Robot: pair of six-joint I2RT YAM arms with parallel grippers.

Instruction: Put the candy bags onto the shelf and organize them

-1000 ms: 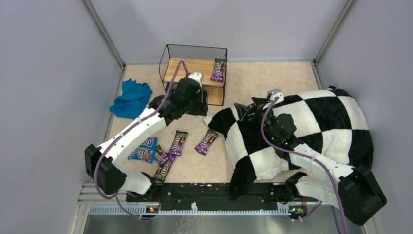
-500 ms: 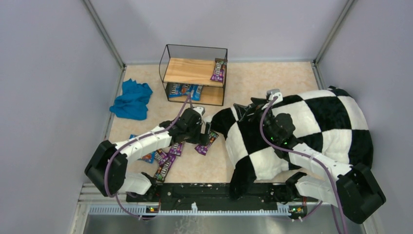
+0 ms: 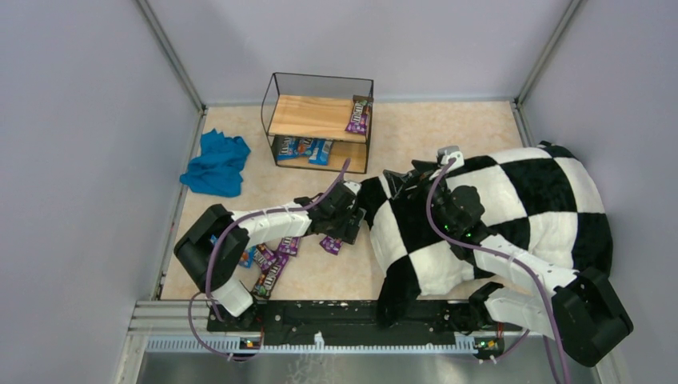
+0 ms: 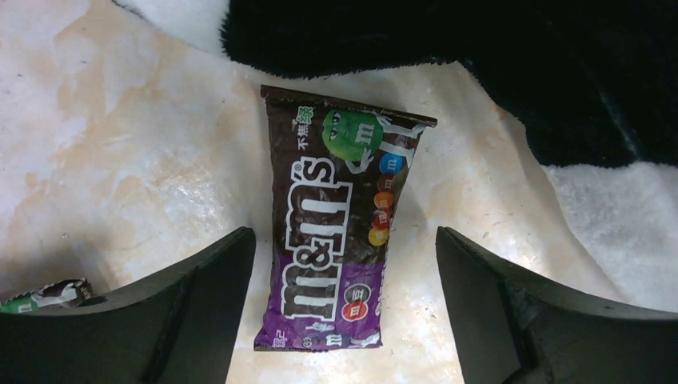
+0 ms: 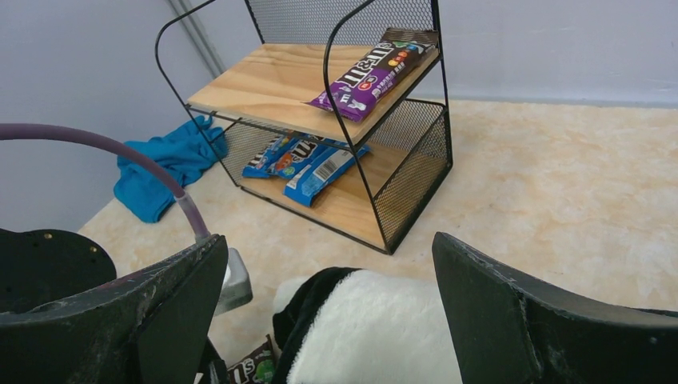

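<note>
My left gripper (image 3: pixel 345 218) is open and hangs low over a purple-and-brown candy bag (image 4: pixel 340 232) lying flat on the floor at the pillow's edge. The bag lies between its fingers (image 4: pixel 200 308) without touching them, and its end shows in the top view (image 3: pixel 330 244). The wire shelf (image 3: pixel 276 100) holds one purple bag (image 3: pixel 360 116) on the top board and blue bags (image 3: pixel 304 148) on the lower board, which also show in the right wrist view (image 5: pixel 308 164). More bags (image 3: pixel 272 272) lie near the left arm's base. My right gripper (image 3: pixel 400 180) is open and empty above the pillow.
A black-and-white checkered pillow (image 3: pixel 512 208) fills the right side and lies just short of the floor bag's far end (image 4: pixel 480 72). A teal cloth (image 3: pixel 216 164) lies by the left wall. The enclosure walls stand close on three sides.
My left arm has pulled back from the shelf's lower tier, leaving blue bags there, and moved down and nearer, over the purple bag by the pillow. The right arm has not moved.
</note>
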